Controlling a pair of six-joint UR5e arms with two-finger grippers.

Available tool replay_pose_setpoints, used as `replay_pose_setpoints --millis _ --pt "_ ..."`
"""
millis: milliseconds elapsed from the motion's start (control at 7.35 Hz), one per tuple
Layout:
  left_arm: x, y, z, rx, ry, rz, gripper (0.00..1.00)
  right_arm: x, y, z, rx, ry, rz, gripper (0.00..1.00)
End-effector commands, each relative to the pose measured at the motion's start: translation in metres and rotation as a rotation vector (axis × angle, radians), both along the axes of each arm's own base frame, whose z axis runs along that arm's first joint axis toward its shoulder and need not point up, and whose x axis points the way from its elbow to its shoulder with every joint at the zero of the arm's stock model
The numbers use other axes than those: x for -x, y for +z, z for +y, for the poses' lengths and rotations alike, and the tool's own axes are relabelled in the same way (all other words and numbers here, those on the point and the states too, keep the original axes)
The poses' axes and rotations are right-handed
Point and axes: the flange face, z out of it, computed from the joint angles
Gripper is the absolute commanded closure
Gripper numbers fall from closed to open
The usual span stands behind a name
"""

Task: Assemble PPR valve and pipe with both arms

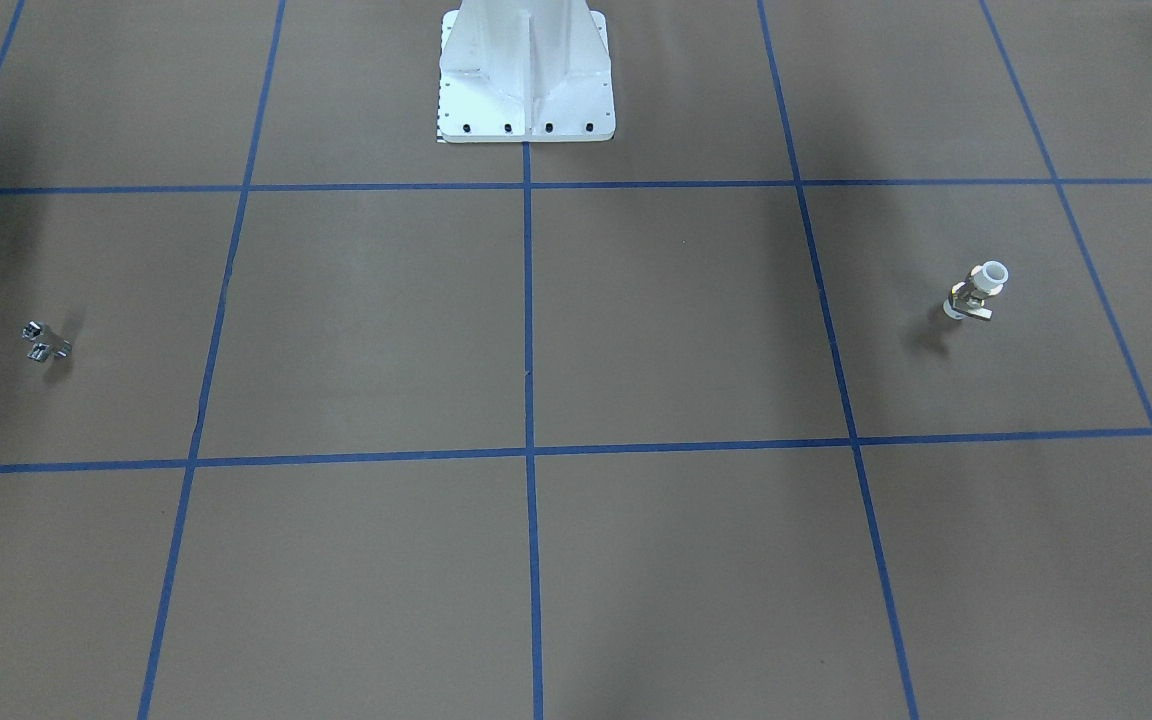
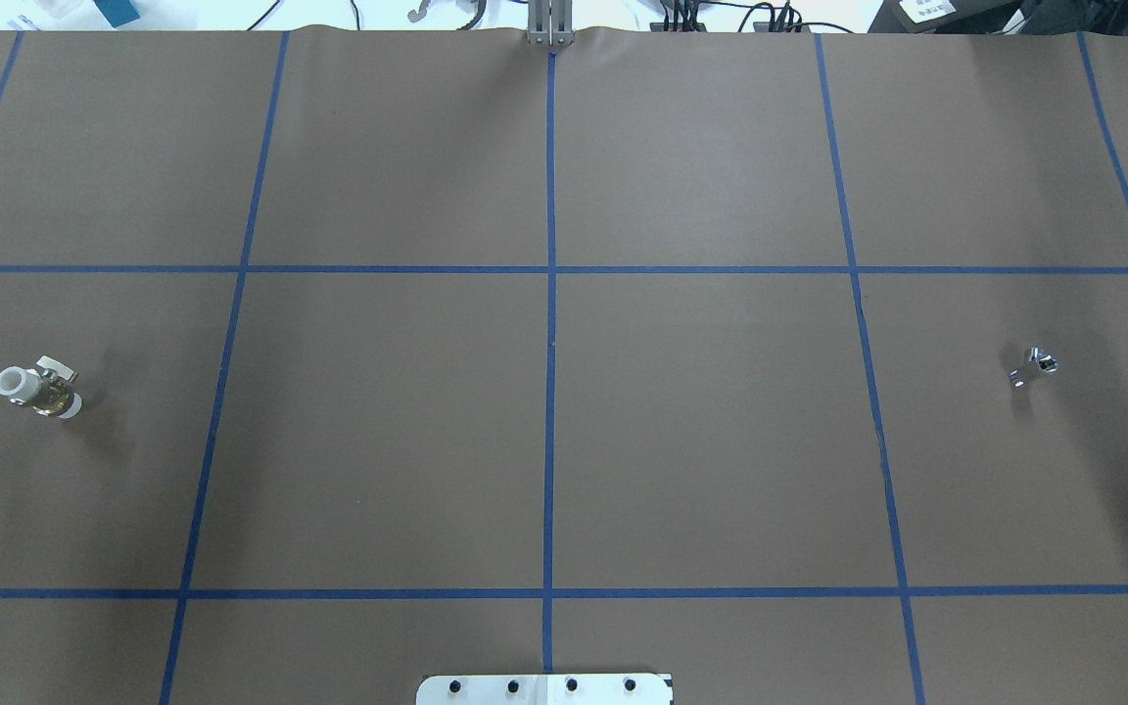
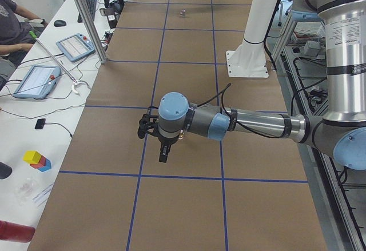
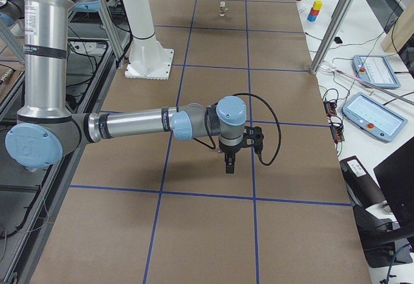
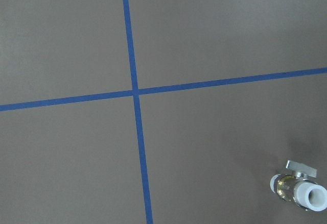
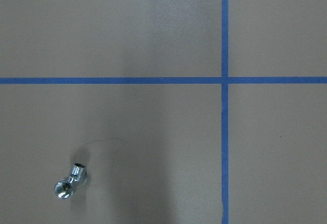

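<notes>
Base plate (image 2: 544, 688) of the robot's white pedestal sits at the near edge, dead centre, on the table (image 2: 378, 441), which is covered in brown paper and ruled into big squares by blue tape lines (image 2: 551, 392). Far left, middle row, outermost column: the PPR valve (image 2: 38, 384) lies alone on the paper. Its white round mouth is turned toward the left end of the table, with a brass middle and the pale tab handle on its far side. The left wrist camera catches it in the bottom right corner, with nothing touching it. Above that end the left gripper (image 3: 163, 151) hangs fingers-down from a forearm stretched level over the table, clear of the paper. It shows only from the side camera, so I cannot tell whether its jaws stand wide or narrow. Over to the right, same middle row and well apart from the valve, is the pipe (image 2: 1034, 364). It is a small chrome fitting with a round open end and a threaded side stub, lying inside its square away from the tape. The right wrist camera has it low and left. The right gripper (image 4: 229, 162) likewise points down off a level forearm, above the paper and not touching it. It too is seen side-on only, so the spread of its jaws cannot be told. Both parts rest on the table, ungripped.
</notes>
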Motion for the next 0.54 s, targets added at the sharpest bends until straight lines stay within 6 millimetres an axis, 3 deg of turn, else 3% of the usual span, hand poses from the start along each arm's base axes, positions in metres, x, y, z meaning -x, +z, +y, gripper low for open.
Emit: replay_pose_setpoints --millis 0,136,408 --pt "-0.005 -0.006 0.000 -0.001 0.020 0.066 0.00 0.000 -0.008 -0.001 -0.052 0.000 -0.012 0.00" --pt "-0.006 -0.004 0.001 0.006 0.021 0.066 0.00 0.001 -0.007 0.000 -0.068 0.000 -0.015 0.00" --pt "-0.031 -0.008 -0.004 0.003 0.052 0.062 0.00 0.005 -0.007 0.000 -0.075 -0.011 -0.015 0.00"
